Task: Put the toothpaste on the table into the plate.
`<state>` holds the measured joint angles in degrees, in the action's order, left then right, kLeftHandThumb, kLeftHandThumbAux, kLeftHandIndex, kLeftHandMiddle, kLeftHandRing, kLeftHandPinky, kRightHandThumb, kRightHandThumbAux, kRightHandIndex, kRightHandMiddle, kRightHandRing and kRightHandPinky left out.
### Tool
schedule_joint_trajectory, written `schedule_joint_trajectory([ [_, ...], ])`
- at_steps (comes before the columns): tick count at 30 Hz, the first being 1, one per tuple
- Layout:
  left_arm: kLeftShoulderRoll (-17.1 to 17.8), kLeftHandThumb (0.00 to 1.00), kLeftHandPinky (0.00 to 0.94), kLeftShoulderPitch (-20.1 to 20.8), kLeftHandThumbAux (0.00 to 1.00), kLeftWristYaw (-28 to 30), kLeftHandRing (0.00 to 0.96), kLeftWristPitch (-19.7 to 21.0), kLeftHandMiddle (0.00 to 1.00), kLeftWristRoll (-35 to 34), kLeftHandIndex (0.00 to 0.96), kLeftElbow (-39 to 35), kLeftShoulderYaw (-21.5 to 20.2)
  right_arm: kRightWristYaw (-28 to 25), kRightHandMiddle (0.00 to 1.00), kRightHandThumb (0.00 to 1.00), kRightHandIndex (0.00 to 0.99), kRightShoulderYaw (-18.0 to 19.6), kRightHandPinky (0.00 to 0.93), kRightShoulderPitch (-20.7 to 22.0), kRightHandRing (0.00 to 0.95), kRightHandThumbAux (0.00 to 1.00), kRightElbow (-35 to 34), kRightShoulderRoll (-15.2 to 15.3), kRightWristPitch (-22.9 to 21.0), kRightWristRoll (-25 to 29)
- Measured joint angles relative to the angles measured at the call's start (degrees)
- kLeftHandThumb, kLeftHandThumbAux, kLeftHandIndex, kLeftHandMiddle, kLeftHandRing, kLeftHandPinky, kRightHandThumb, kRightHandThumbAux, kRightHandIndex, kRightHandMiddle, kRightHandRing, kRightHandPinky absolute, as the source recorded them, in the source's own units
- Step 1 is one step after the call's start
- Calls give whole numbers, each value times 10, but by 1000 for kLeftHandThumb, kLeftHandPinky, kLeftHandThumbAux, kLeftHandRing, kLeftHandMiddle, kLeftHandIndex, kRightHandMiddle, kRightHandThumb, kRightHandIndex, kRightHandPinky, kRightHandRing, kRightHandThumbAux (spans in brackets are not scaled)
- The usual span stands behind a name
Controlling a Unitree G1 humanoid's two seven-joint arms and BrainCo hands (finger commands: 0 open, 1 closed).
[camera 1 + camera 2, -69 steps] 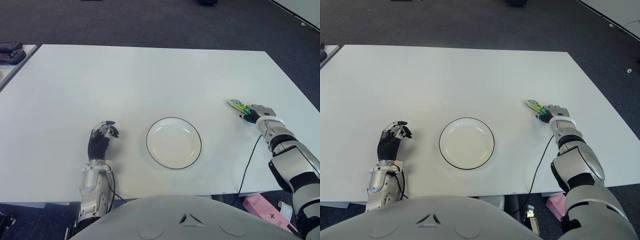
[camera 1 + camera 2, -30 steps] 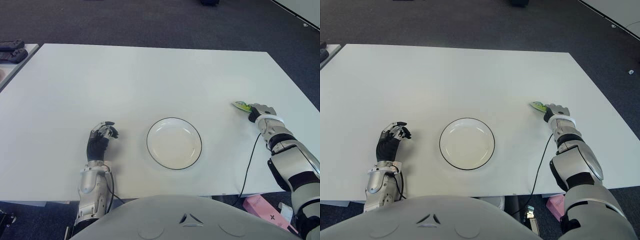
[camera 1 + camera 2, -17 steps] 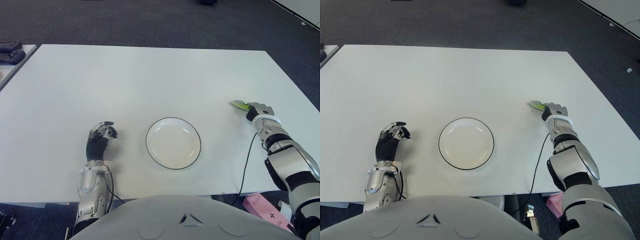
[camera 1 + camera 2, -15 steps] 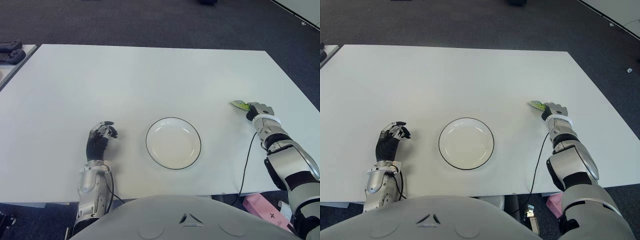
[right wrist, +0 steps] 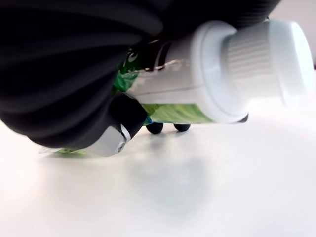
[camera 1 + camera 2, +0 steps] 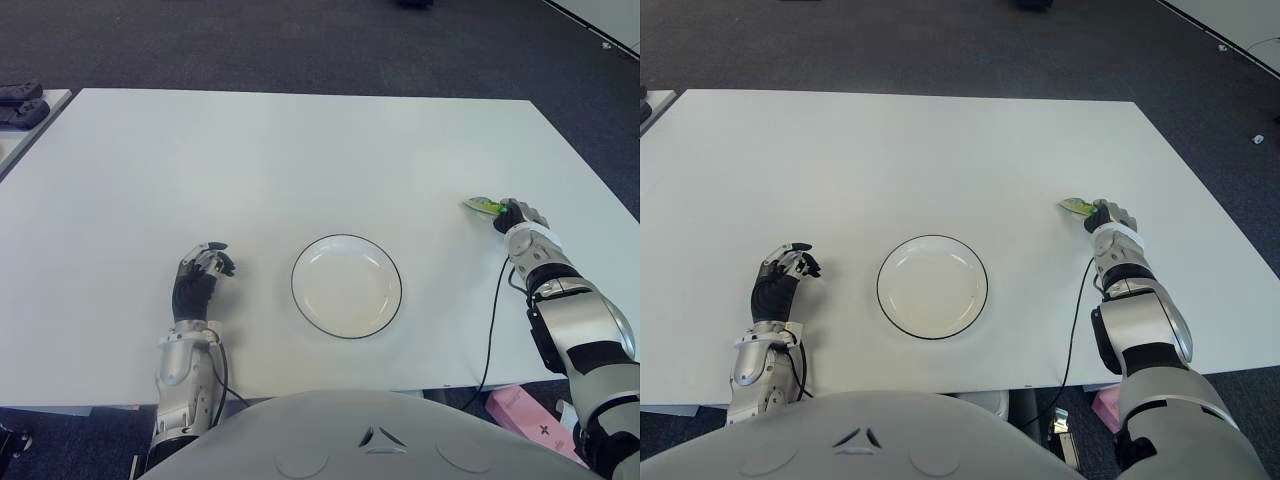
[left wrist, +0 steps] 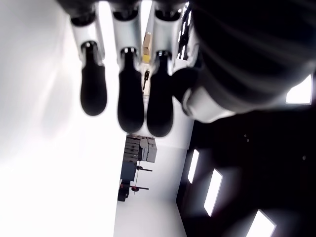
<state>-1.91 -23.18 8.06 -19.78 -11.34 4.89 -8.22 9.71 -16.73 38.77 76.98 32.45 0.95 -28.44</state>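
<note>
A green toothpaste tube (image 6: pixel 484 206) with a white cap (image 5: pixel 261 59) is held in my right hand (image 6: pixel 517 218) at the right side of the white table (image 6: pixel 300 160). In the right wrist view the black fingers (image 5: pixel 74 89) wrap the tube just above the tabletop. The white plate (image 6: pixel 346 285) with a dark rim sits near the table's front middle, well to the left of that hand, with nothing in it. My left hand (image 6: pixel 198 278) shows left of the plate, fingers curled and holding nothing.
Dark carpet surrounds the table. Black controllers (image 6: pixel 20 103) lie on a side table at the far left. A pink box (image 6: pixel 525 415) sits on the floor at the lower right. A black cable (image 6: pixel 495 320) hangs off the front edge by my right arm.
My right hand with the toothpaste has shifted slightly back and to the right, and the wrist has turned. The left hand and plate have stayed put.
</note>
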Motion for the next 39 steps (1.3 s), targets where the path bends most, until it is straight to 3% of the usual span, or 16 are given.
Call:
schedule_joint_trajectory([
  [11, 1, 701, 568, 1, 719, 0, 588, -3, 609, 1, 434, 2, 1, -22, 538, 851, 394, 125, 884, 6, 880, 681, -8, -25, 22, 117],
  [17, 1, 702, 560, 6, 719, 0, 583, -6, 607, 1, 434, 8, 2, -52, 538, 851, 394, 170, 885, 20, 883, 681, -34, -66, 39, 170],
  [25, 0, 703, 577, 13, 719, 0, 589, -5, 614, -5, 436, 8, 2, -66, 540, 853, 396, 177, 883, 25, 885, 680, -73, -127, 104, 182],
  [29, -2, 703, 578, 14, 718, 0, 590, -6, 615, -6, 436, 8, 2, -77, 541, 853, 396, 174, 881, 22, 885, 680, -106, -142, 135, 182],
  [39, -10, 703, 592, 15, 718, 0, 595, -13, 618, 0, 436, 13, 2, -132, 537, 853, 396, 134, 853, -74, 889, 680, -337, -148, 216, 178],
])
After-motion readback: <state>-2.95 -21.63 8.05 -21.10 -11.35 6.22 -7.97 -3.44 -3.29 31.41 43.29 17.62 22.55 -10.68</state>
